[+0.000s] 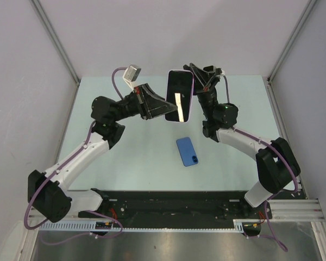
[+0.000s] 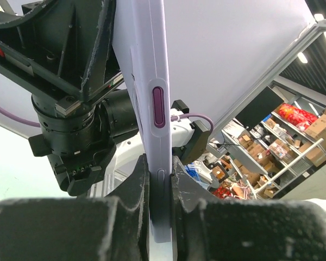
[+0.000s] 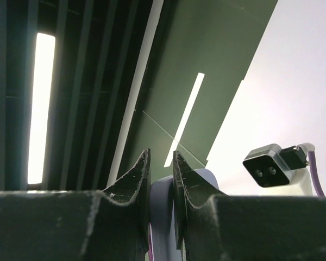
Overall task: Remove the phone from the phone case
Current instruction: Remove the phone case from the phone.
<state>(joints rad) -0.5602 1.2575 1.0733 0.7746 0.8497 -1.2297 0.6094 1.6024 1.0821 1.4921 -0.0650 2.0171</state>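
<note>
A phone [image 1: 179, 97] with a dark screen and a lilac rim is held in the air over the far middle of the table, screen toward the top camera. My left gripper [image 1: 164, 107] is shut on its lower left edge, and my right gripper [image 1: 195, 82] is shut on its upper right edge. In the left wrist view the lilac edge [image 2: 148, 65], with a purple side button, stands between the closed fingers of the left gripper [image 2: 160, 187]. In the right wrist view the right gripper [image 3: 161, 159] clamps the lilac edge [image 3: 162, 217]. A flat blue phone-shaped piece [image 1: 187, 151] lies on the table below; I cannot tell whether it is a case or a phone.
The pale green table [image 1: 130, 163] is walled by white panels at the back and sides. The black base rail [image 1: 168, 202] runs along the near edge. The left wrist camera [image 3: 269, 166] shows in the right wrist view.
</note>
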